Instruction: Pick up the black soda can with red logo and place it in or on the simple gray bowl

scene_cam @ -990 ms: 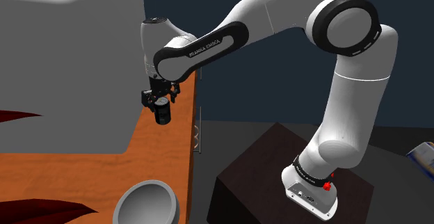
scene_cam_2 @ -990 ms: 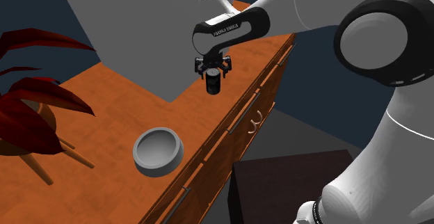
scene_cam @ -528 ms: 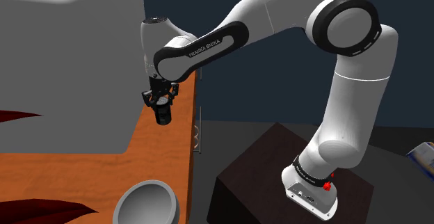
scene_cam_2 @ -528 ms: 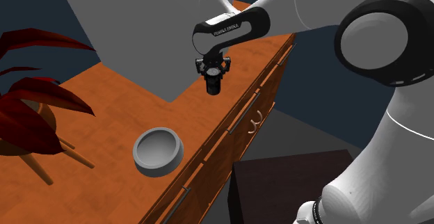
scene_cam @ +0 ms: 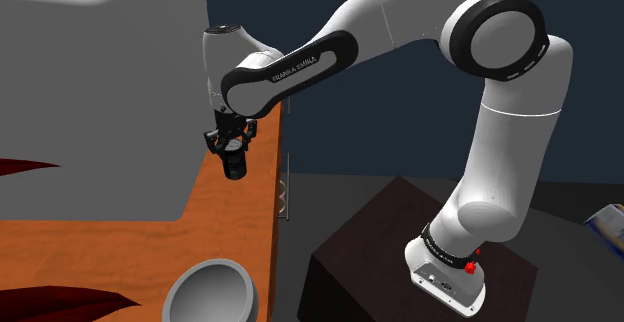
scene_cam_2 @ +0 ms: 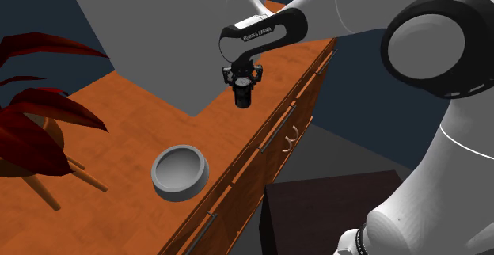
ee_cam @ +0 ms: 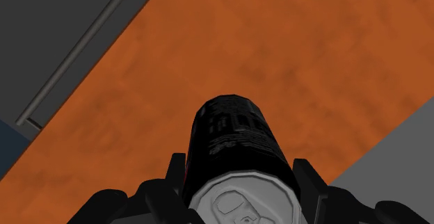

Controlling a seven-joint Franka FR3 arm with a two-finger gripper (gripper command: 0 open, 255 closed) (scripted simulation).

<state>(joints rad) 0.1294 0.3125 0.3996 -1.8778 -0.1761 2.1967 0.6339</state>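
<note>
Starting at the second exterior view's left edge: dark red plant leaves [scene_cam_2: 39, 95], reaching in over the end of the orange wooden counter [scene_cam_2: 119, 135]. Moving rightward, a plain grey bowl [scene_cam_2: 170, 192], sitting upright on the counter top close to the edge that carries the drawers. Behind the bowl, toward the counter's back edge, a big plain grey block [scene_cam_2: 158, 32] resting on the top.

Further right, just off that block's near corner: the black gripper [scene_cam_2: 242, 87], pointing straight down and clenched on the black soda can [scene_cam_2: 242, 98]. Holds the can upright over the counter, near the drawer edge and well apart from the bowl. Cannot tell whether the can's base touches the wood.

Looking along the gripper in the wrist view: black fingers [ee_cam: 174, 177] pressed against both sides of the can, just below its silver lid with pull tab; pale print on the can's black side.

Right again: a curved drawer handle [scene_cam_2: 290, 135] on the counter's front, then the dark stand [scene_cam_2: 317, 214], then the white arm [scene_cam_2: 467, 158].
</note>
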